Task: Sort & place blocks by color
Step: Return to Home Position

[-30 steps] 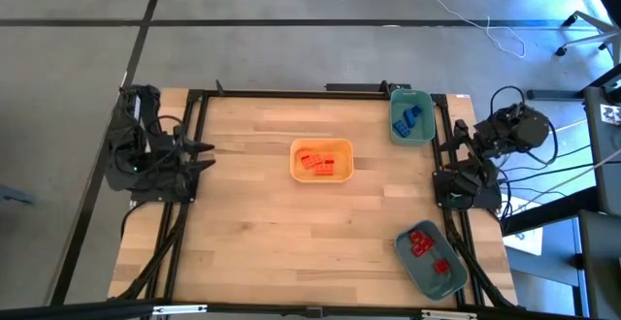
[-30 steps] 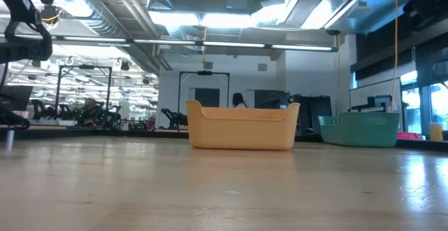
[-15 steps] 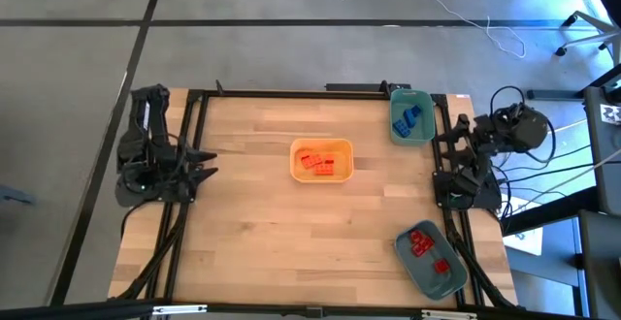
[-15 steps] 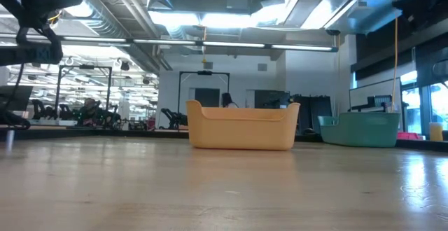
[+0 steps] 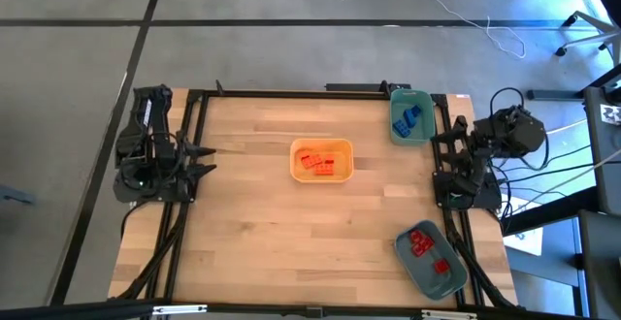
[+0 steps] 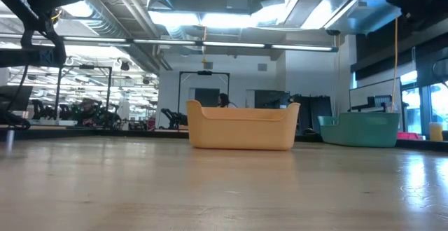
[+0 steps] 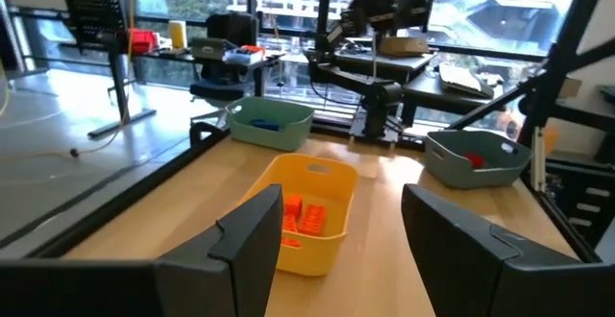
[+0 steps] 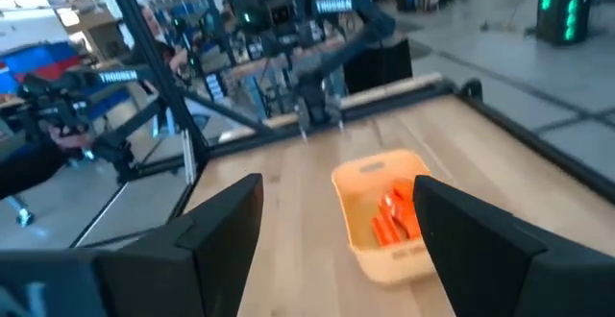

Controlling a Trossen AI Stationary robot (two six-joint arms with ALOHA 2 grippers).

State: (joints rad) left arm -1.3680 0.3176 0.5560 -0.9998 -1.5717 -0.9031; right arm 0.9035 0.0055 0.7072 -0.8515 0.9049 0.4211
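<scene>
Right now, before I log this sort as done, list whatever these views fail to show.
Low view: contents of the yellow-orange tray and teal bin, hidden by their walls.
High view: exact count of red blocks in the gray bin, too small.
Right wrist view: orange blocks, blurred together.

Light wooden table top [image 5: 252, 233] bordered by a black metal frame [image 5: 291, 93], boards running across from left side to right. Found standing directly on the wood: a yellow-orange tray [image 5: 295, 161] near the middle, slightly toward the far edge; a teal bin [image 5: 423, 132] at the far right corner, close against the frame; a grey bin [image 5: 451, 283] at the near right corner, turned askew to the table edges. All three upright and well apart from one another.
</scene>
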